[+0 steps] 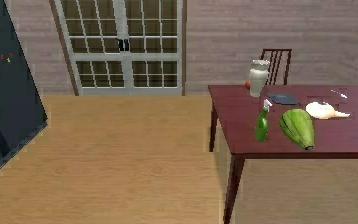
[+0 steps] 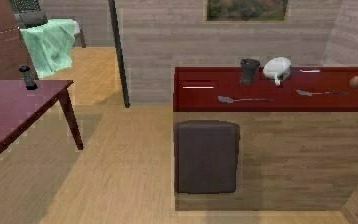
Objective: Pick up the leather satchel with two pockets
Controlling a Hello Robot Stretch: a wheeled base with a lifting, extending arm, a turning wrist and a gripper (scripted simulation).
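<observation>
satchel: judged soft, light, floppy leather | hold advised at strap or top flap | dark box (image 2: 207, 155) seen before red surface (image 2: 327, 80) | hand state cannot be told

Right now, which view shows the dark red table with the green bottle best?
The forward view: the table shows most of its top, with a green bottle and a white jar on it. The arm side view catches one corner and a leg of what seems the same table.

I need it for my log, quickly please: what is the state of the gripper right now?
The gripper: its state cannot be told from these pictures.
</observation>
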